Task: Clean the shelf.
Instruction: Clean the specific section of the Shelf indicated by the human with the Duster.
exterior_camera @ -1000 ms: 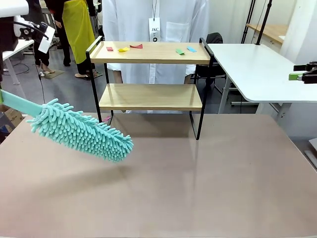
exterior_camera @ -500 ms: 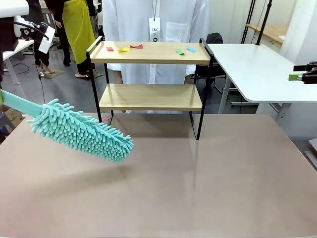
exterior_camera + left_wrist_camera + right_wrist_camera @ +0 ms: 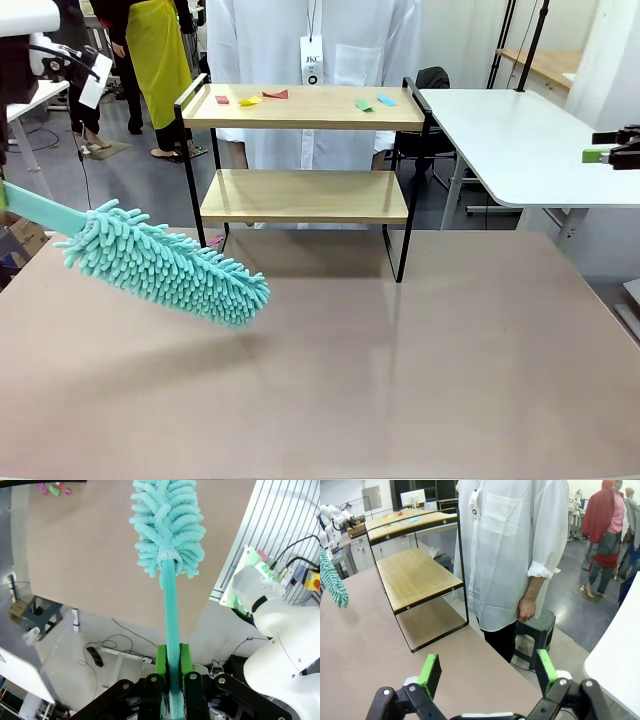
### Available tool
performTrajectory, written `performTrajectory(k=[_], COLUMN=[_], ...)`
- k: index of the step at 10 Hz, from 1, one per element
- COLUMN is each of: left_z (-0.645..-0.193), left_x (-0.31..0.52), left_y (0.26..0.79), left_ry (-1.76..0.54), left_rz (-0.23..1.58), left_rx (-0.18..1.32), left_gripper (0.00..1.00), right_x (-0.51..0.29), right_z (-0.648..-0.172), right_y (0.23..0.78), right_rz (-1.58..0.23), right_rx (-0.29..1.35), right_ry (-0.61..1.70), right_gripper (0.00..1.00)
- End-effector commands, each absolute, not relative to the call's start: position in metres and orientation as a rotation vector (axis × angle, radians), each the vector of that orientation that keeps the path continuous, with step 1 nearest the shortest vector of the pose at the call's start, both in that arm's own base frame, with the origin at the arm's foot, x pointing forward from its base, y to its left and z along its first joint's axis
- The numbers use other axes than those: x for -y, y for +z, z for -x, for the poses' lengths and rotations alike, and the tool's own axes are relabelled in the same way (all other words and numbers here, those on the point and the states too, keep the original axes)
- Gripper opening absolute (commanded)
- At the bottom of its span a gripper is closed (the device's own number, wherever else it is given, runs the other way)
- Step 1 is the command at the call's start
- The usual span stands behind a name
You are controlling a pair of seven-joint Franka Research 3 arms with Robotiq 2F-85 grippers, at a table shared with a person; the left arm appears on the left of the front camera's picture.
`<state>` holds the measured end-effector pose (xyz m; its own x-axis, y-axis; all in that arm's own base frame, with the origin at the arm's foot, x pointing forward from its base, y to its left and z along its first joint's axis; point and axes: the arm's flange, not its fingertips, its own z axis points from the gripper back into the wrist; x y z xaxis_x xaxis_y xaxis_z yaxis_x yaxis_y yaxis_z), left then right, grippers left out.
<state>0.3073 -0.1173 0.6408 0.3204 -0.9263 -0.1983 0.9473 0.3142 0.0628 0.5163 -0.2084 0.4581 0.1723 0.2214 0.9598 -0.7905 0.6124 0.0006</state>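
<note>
Left of shelf, above open tabletop, left pincer clamps duster; right pincer wide, empty.

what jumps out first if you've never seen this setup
A fluffy teal duster hangs over the left of the tan table, its handle clamped between the fingers of the left gripper. Behind it stands the two-tier shelf, with small coloured scraps scattered on its top board and a person in white just beyond.

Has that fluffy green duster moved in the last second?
No. The duster holds the same place, its tip in front of the shelf's left part.
</note>
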Motion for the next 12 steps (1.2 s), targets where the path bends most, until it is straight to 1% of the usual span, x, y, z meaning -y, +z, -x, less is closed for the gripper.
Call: performTrajectory(k=[1, 12], left_z=[-0.3067, -0.3067], left_x=[0.1164, 0.1164], left_y=[0.6407, 0.6407], left_ry=[-1.231, -1.231], left_rz=[-0.184, -0.184], left_rx=[-0.116, -0.116], left_gripper=[0.13, 0.13], right_x=[0.2072, 0.2072], right_z=[-0.5159, -0.5159], right_y=[0.4602, 0.4602], right_rz=[-0.582, -0.582], right_rx=[1.193, 1.193], right_ry=[0.782, 0.782], right_gripper=[1.00, 1.00])
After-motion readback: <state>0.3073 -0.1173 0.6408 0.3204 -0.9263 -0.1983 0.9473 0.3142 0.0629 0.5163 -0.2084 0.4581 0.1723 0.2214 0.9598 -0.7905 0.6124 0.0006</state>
